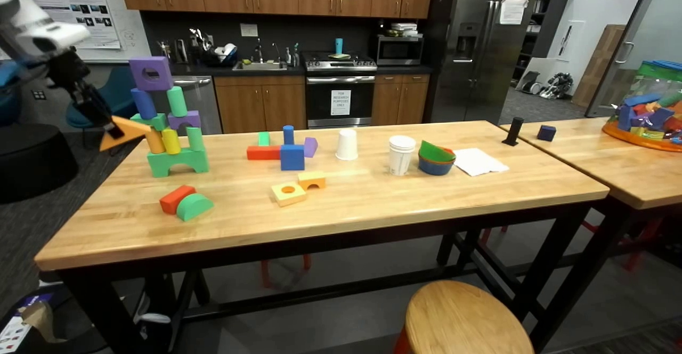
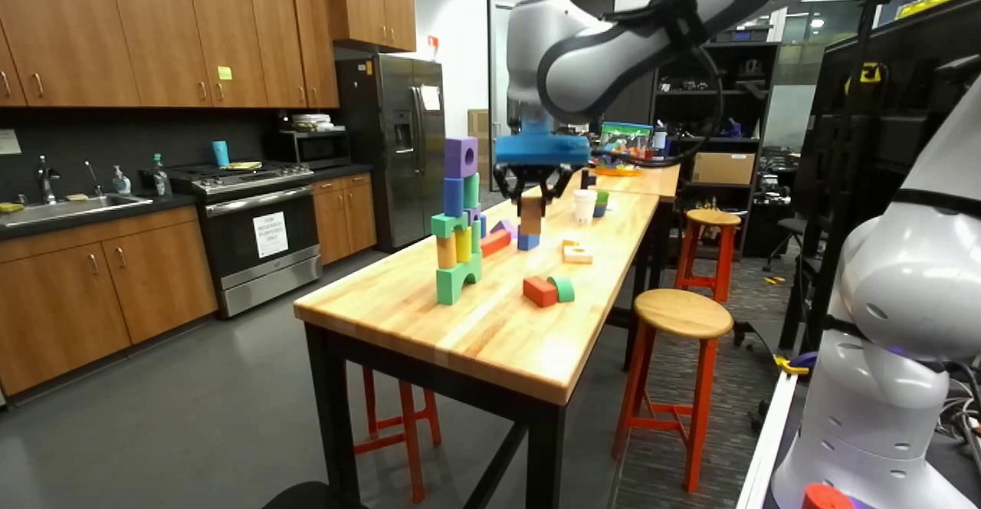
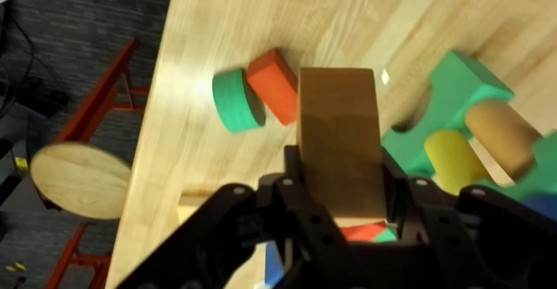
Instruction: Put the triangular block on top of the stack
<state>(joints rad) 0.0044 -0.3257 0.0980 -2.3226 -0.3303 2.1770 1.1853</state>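
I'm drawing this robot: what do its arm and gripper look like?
The arm has rounded white-and-grey segments and a black cable looping alongside. A bright blue band sits above the gripper, which is black and jointed, with round grey pin heads in the wrist view.

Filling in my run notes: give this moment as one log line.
gripper: holding triangular block; position: midair, beside stack, apart; stack top: purple block; status: not yet placed
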